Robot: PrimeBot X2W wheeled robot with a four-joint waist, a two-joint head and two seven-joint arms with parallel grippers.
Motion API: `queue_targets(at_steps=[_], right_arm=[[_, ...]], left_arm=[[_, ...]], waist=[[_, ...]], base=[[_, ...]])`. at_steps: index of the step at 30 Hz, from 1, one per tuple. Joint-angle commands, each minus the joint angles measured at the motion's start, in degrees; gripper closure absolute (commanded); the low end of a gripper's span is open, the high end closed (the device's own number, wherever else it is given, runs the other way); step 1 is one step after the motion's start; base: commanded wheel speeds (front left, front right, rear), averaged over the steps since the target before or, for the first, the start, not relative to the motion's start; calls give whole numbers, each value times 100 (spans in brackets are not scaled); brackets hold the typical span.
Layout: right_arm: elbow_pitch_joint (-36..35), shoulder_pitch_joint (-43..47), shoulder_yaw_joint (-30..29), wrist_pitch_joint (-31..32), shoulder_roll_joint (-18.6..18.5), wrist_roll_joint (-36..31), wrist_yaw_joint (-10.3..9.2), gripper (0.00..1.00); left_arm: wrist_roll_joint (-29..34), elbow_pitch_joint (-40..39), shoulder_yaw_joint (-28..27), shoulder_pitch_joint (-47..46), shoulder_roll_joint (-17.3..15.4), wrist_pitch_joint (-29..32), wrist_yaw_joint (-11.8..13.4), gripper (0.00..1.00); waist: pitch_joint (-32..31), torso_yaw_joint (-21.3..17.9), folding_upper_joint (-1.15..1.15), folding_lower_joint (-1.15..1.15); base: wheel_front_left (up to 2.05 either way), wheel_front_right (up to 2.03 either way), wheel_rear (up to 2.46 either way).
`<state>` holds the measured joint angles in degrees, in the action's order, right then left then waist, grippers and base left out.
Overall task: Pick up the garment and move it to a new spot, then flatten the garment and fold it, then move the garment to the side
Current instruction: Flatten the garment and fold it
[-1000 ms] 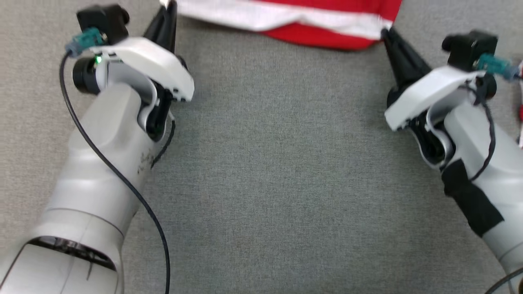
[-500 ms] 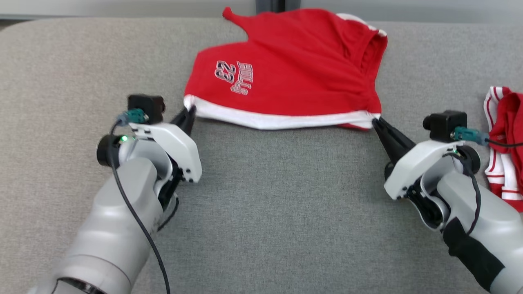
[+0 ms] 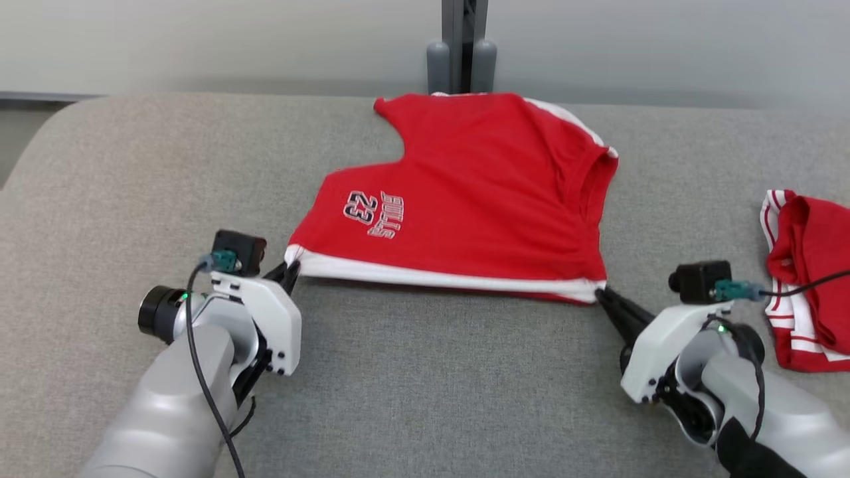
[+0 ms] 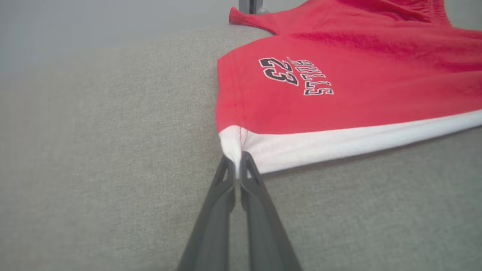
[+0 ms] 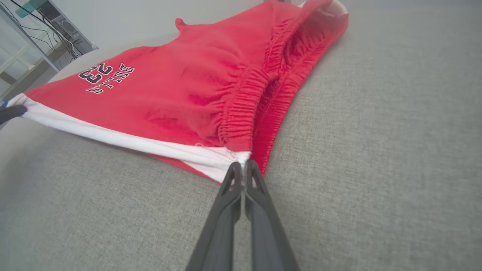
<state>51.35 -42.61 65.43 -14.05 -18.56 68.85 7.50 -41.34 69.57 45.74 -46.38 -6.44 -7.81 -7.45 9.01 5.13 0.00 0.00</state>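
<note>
Red Bulls shorts (image 3: pixel 465 199) are laid centrally on grey upholstery (image 3: pixel 425 398), with another red-and-white garment (image 3: pixel 807 285) at 3 o'clock. Near corners are pinched tight by left gripper (image 3: pixel 290 271), 8 o'clock, and right gripper (image 3: pixel 601 295), 4 o'clock.

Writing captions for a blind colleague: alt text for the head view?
Red Bulls 23 shorts lie on a grey cushion, pinched at the near white-trimmed corners by the left gripper and right gripper. Another red-and-white garment lies far right.
</note>
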Motion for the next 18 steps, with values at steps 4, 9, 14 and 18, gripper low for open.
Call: queue_targets(at_steps=[4,9,14,18], right_arm=[[-27,242,307,132,-124,345,-1,100],[-224,424,540,326,-163,636,-1,100],[-709,751,700,805,-324,961,-1,100],[-966,921,746,1067,-425,1104,-1,100]], left_arm=[[298,146,355,224,-205,-128,2,100],[282,188,536,458,-282,-20,2,100],[186,-103,947,855,-475,393,2,100],[88,-346,1210,1072,-676,685,2,100]], waist=[[-296,-1,0,0],[-541,-42,0,0],[-855,-90,0,0],[-968,-103,0,0]], base=[[0,0,0],[0,0,0],[0,0,0],[0,0,0]])
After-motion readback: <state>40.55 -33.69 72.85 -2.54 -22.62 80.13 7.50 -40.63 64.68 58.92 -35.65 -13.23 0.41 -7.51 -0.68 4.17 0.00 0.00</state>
